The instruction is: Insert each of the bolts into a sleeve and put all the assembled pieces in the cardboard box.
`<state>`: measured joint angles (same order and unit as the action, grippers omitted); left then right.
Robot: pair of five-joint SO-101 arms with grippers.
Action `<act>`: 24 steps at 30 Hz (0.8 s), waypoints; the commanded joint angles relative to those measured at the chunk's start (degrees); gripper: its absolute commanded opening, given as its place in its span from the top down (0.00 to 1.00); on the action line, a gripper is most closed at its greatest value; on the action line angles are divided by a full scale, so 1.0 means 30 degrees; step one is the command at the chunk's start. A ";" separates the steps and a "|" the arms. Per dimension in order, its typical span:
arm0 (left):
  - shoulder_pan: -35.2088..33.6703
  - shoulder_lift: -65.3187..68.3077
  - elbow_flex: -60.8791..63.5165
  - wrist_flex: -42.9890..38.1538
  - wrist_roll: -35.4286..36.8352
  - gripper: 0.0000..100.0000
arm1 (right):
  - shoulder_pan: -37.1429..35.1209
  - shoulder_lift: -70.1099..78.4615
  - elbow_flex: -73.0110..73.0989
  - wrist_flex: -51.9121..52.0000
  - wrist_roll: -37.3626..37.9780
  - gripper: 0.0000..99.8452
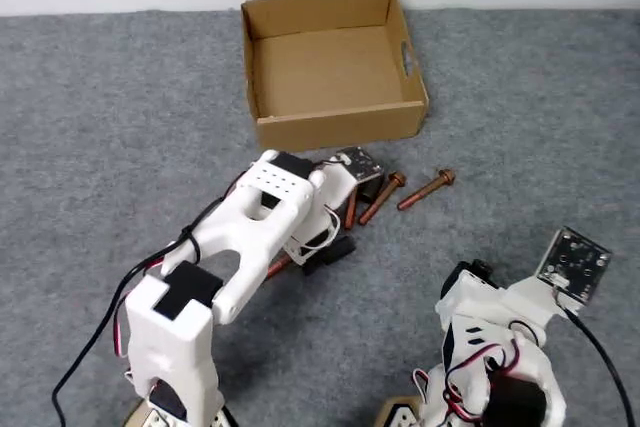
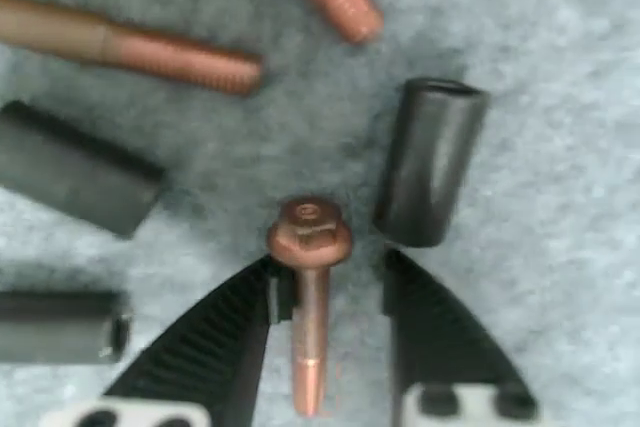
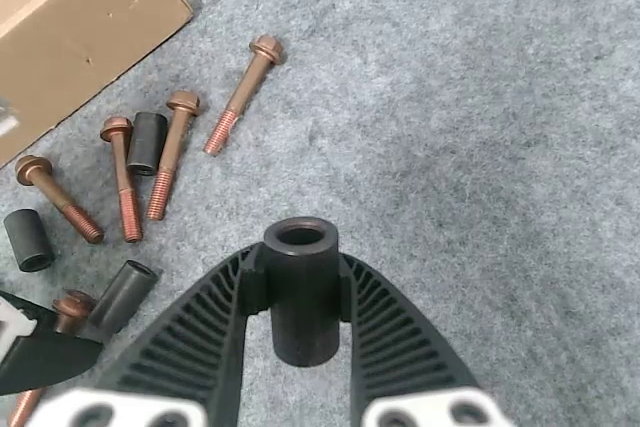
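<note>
My right gripper (image 3: 300,267) clamps a sleeve (image 3: 300,312), axis along the jaws, bore outward; my left gripper (image 2: 332,265), spread, straddles a bolt (image 2: 310,322), head outward.

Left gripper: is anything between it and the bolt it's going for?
Nothing visible. The bolt lies on the carpet between the open fingers of the left gripper; a black sleeve lies close beyond one fingertip, not in the gap.
</note>
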<state>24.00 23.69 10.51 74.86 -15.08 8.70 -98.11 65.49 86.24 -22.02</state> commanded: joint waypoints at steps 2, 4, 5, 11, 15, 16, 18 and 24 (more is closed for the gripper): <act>-0.0029 0.0234 -0.0806 0.0381 -0.0029 0.99 | 0.0220 -0.0103 -0.0088 -0.0337 -0.0234 0.99; 0.0000 -0.0117 -0.0864 0.1026 -0.0029 1.00 | 0.0220 -0.0103 -0.0088 -0.0308 -0.0234 0.99; 0.0000 -0.0440 -0.0864 0.1319 -0.0029 1.00 | 0.0220 -0.0103 -0.0088 -0.0308 -0.0234 0.99; -0.0059 -0.5392 -0.0073 0.2462 0.0000 1.00 | 0.0161 -0.0132 -0.0176 -0.0220 -0.0176 0.99; -0.0059 -1.0227 0.1568 0.2549 0.0000 1.00 | 0.0044 -0.0132 -0.1143 0.0747 -0.0176 0.99; -0.0117 -1.1487 0.2066 0.2549 0.0000 1.00 | 0.0044 -0.0132 -0.1436 0.0982 -0.0176 0.99; -0.0088 -1.3890 0.3150 0.2549 0.0000 1.00 | 0.0015 -0.0132 -0.1993 0.1304 -0.0147 0.99; -0.0176 -1.9956 0.6051 0.2462 0.3516 1.00 | -0.0982 -0.0132 -0.3018 0.1128 0.2051 0.99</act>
<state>23.74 -26.51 26.95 82.33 -10.77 8.44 -98.46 60.22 89.93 -18.51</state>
